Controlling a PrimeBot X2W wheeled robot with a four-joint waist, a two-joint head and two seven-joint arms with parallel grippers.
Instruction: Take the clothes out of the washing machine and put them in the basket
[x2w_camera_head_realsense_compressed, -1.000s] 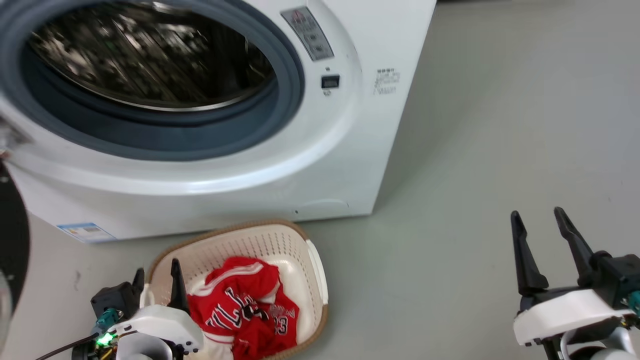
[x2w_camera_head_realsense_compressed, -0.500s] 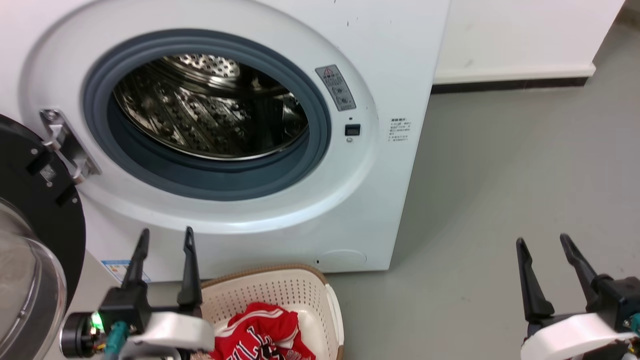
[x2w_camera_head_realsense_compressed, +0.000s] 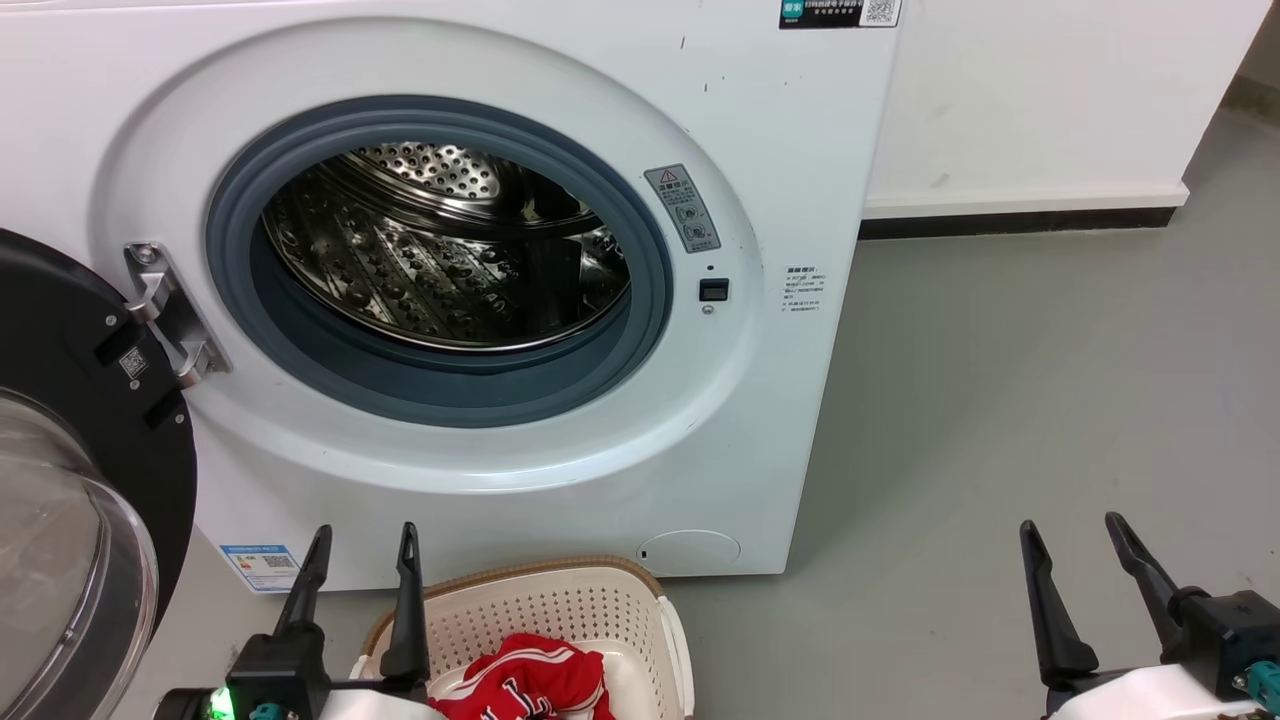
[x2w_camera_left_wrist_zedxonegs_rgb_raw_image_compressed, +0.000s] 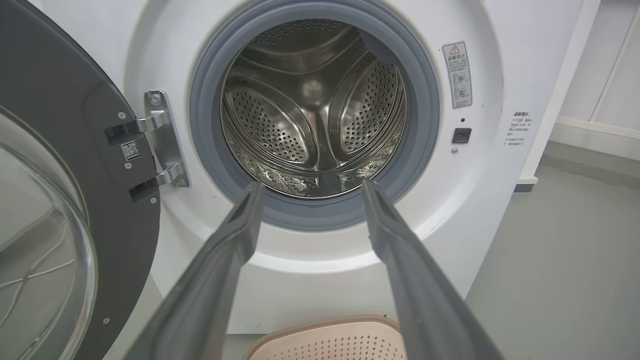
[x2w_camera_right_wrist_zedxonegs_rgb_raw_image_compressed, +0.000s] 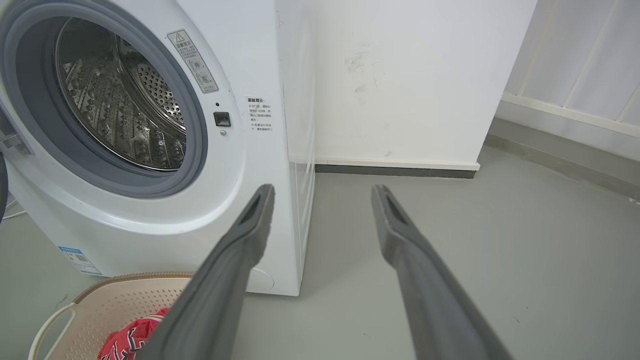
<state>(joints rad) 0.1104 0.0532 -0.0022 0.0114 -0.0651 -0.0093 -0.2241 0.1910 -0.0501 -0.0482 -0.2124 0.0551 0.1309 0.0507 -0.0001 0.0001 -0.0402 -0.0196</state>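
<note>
Clothes (x2w_camera_head_realsense_compressed: 545, 680) of red fabric lay bunched in the basket (x2w_camera_head_realsense_compressed: 560, 605), which stood on the floor (x2w_camera_head_realsense_compressed: 1000, 400) just in front of the washing machine (x2w_camera_head_realsense_compressed: 780, 150). Its door (x2w_camera_head_realsense_compressed: 70, 330) hung swung wide on the left, and the drum (x2w_camera_head_realsense_compressed: 440, 250) showed its perforated steel wall. The left end effector (x2w_camera_head_realsense_compressed: 364, 530) hovered at the basket's left edge, fingers spread and holding nothing; the right end effector (x2w_camera_head_realsense_compressed: 1070, 523) was likewise released, well apart over the floor.

Basket (x2w_camera_head_realsense_compressed: 560, 608) on floor (x2w_camera_head_realsense_compressed: 1000, 400) before washing machine (x2w_camera_head_realsense_compressed: 790, 150); clothes (x2w_camera_head_realsense_compressed: 530, 680) in basket; door (x2w_camera_head_realsense_compressed: 80, 330) at left.
</note>
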